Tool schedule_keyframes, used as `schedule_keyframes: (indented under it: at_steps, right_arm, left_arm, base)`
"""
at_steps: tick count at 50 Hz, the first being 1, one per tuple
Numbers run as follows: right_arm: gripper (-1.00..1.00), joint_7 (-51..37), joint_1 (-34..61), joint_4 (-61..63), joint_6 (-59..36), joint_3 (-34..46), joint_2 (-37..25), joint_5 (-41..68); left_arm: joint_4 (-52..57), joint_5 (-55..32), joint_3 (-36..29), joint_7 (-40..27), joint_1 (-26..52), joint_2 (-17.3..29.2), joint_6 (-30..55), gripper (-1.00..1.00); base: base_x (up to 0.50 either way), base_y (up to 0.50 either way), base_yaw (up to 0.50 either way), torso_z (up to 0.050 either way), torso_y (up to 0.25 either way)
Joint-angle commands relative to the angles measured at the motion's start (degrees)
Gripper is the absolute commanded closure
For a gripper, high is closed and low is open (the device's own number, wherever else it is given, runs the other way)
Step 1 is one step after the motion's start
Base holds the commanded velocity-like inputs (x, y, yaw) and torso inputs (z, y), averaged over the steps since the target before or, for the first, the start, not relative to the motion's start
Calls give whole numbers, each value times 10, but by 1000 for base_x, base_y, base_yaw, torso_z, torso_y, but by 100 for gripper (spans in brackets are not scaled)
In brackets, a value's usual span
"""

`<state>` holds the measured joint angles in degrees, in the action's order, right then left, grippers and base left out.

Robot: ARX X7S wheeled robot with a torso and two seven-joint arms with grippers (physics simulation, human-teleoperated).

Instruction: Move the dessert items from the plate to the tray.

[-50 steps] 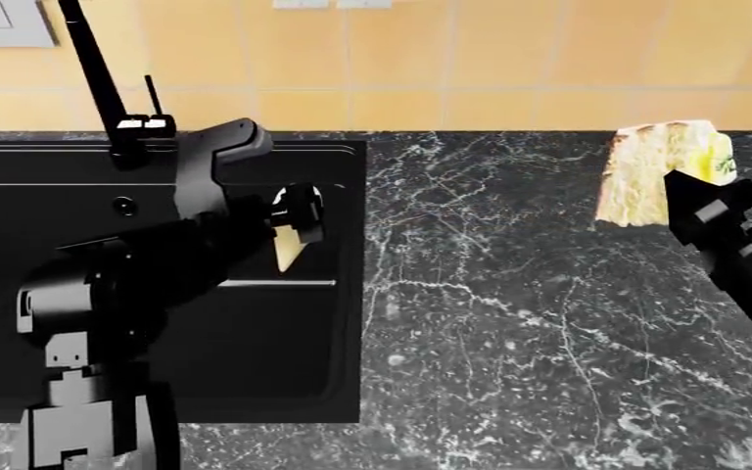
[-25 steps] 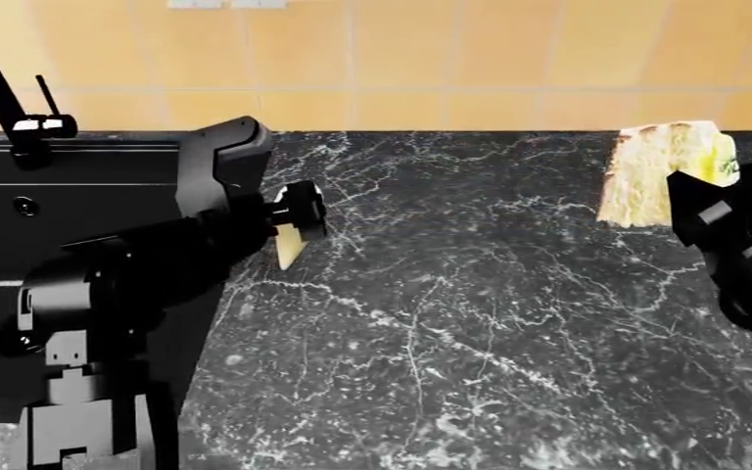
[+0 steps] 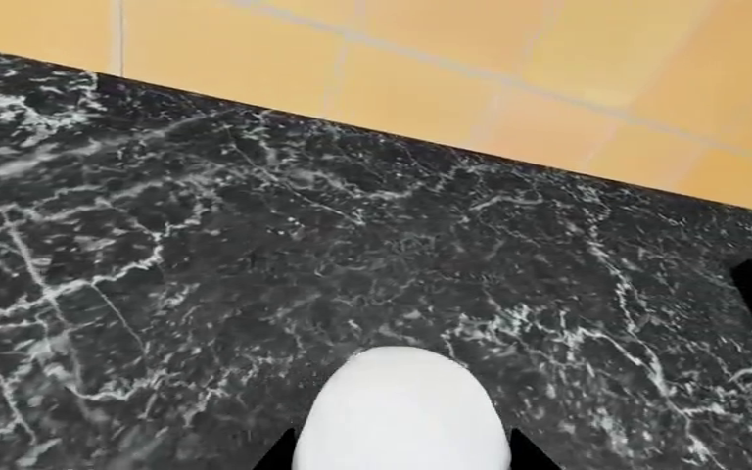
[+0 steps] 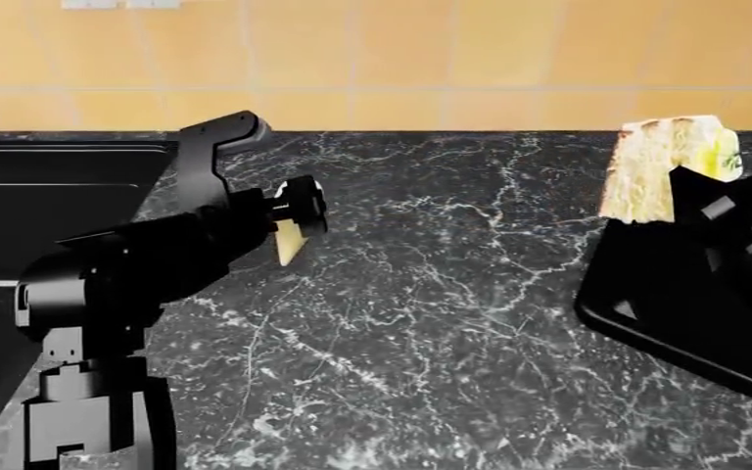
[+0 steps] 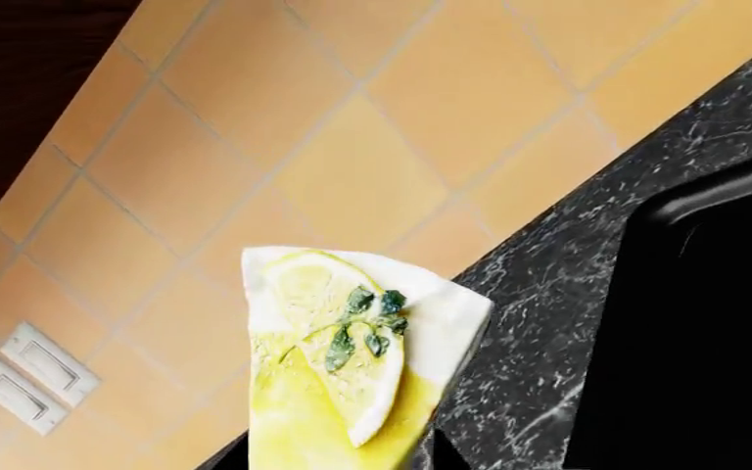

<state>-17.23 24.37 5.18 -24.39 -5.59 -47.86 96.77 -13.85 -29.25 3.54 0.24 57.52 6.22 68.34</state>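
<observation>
Clamped on the small pale cream cone-shaped pastry [image 4: 290, 243], the left gripper's [image 4: 295, 223] jaws carry it above the black marbled stone desk [image 4: 442, 323], its white end [image 3: 399, 411] facing the wrist camera. Over at the right, the right gripper's [image 4: 697, 196] jaws grip the tall layered cream-and-tan cake wedge [image 4: 648, 180], whose yellow glaze carries a lemon slice and green sprig [image 5: 363, 328], above the glossy black rectangular tray [image 4: 650, 323]. Beside the left arm lies a black sink basin [image 4: 50, 196].

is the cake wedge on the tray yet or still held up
Held up: the right gripper grips the cake wedge above the tray's far edge, not resting in it.
</observation>
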Motion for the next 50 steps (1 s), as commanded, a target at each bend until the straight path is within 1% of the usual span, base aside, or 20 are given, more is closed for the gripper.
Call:
schedule_keyframes:
  at_steps: [1,32,39,41,43,47,50]
  right_arm:
    - [100,6,4,1,-1,-1,0,-8]
    - [100,9,3,-1,-2,-3,0,-8]
    - [100,6,7,10,-8,3,-9,-19]
    - [100,-8,31,22,-26,25,-28,-42]
    - [100,-28,76,26,-62,63,-51,-71]
    - [100,-49,208,15,-180,162,-91,-124]
    - [100,-44,291,2,-257,216,-103,-155]
  left_arm:
    - [-2,-10,-1,-7,3,1,-3,100]
    - [-3,-27,-6,-17,6,6,-3,100]
    - [-4,-30,-8,-18,8,8,-5,100]
    - [-3,-31,-7,-19,9,9,-4,100]
    - [-2,-33,-6,-21,10,10,-3,100]
    - [2,-37,-3,-23,12,11,0,100]
    - [6,-40,-1,-26,13,12,4,100]
  base:
    - [-1,-500,0,0,0]
    - [-1,-500,0,0,0]
    - [0,0,0,0,0]
    - [0,0,0,0,0]
    - [0,0,0,0,0]
    - [0,0,0,0,3]
    - [0,0,0,0,0]
